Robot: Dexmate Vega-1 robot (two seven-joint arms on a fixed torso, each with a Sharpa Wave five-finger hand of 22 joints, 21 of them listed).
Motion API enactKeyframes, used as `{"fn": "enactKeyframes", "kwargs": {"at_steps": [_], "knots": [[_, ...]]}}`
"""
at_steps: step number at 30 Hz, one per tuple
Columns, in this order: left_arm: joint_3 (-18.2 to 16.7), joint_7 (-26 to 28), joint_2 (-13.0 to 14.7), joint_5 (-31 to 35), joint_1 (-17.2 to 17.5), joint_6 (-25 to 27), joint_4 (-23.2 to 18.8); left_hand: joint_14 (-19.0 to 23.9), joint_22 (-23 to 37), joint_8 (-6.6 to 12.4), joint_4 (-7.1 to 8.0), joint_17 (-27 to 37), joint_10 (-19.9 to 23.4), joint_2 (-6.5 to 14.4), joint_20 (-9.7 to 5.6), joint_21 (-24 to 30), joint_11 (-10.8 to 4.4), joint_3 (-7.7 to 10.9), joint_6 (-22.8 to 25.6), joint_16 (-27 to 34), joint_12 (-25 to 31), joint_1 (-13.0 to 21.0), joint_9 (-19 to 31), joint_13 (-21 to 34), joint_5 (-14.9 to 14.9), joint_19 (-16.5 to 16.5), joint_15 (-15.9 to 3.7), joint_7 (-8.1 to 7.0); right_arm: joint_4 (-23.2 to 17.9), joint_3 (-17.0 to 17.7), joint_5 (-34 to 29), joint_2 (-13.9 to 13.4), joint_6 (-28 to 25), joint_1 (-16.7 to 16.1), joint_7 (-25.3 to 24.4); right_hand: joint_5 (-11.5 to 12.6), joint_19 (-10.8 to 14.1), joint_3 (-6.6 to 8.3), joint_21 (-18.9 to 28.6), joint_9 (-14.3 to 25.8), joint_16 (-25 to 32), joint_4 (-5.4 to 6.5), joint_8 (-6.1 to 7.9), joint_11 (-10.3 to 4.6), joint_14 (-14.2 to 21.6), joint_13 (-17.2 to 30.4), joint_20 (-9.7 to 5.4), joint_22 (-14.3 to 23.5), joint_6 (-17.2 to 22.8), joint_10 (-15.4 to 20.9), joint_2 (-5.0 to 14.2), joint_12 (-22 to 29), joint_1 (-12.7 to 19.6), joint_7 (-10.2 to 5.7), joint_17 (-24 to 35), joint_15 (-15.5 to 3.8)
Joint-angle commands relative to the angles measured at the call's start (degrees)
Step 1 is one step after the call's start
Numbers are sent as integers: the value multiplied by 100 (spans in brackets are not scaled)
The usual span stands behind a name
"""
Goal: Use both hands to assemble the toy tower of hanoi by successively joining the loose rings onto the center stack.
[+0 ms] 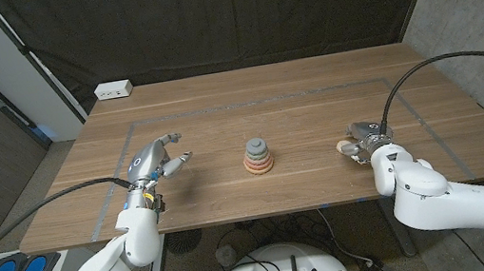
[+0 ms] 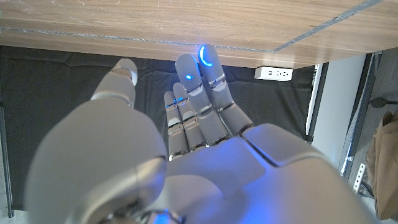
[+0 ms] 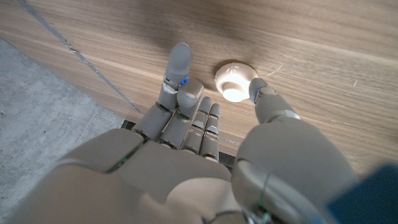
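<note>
Wooden boards make up the table (image 1: pixel 306 179) I am working on, with a thin grey line marked around its middle part. On the far left edge sits a white power strip (image 1: pixel 113 90). My left hand (image 1: pixel 153 158) is held up above the table, on the left side, well apart from the toy. Its fingers (image 2: pixel 205 81) are partly curled, and it holds nothing. Blue lights glow on its fingertips in the left wrist view. In the middle of the table stands the ring stack (image 1: pixel 258 156). It has a wide pinkish ring at the bottom, smaller rings above it, and a grey piece on top. Further right, a small cream ring (image 3: pixel 236 79) lies flat on the wood by itself, well apart from the stack. My right hand (image 1: pixel 363 141) is just over that ring. In the right wrist view its fingers (image 3: pixel 180 68) reach past one side of the ring and its thumb (image 3: pixel 266 102) is at the other side. I cannot tell if they are touching the ring or pinching it yet.
</note>
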Motion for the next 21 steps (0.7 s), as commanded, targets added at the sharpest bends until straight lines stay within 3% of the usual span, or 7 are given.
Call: {"fn": "enactKeyframes", "kwargs": {"at_steps": [1, 9, 21], "knots": [[11, -22, -3, -22, -23, 18, 10, 59, -4, -1, 8, 11, 39, 57, -795, -20, 6, 45, 41, 26, -22, -17, 16, 14, 23, 53, -485, -13, 81, -358, 122, 27, -193, 329, 60, -5, -31, 0, -31, -7, -9, -7, 29, 0, -33, 14, -599, -5, 35, 28, -23, 24, 31, -26, 18, -546], [-15, -33, -2, -126, -12, -121, 42, 65, -8, -5, 13, 16, 51, 105, -793, -34, 16, 82, 68, 20, -33, -49, 21, 30, 30, 57, -485, 4, 103, -524, 215, 78, -313, 451, -18, -11, -30, 7, -26, -15, -3, -3, 13, 75, -54, 14, -600, -5, -24, -36, -2, 7, 40, 24, 17, -546], [-26, -70, 16, -149, -50, -128, 60, 73, -11, -1, 12, 33, 85, 135, -795, -45, 13, 111, 110, 22, -31, -79, 26, 47, 34, 64, -484, 2, 209, -818, 331, 185, -418, 677, -150, -14, -47, 16, -35, -24, 4, -3, 0, 72, -77, 24, -601, -16, -84, -74, 20, 11, 56, 15, 18, -546]]}}
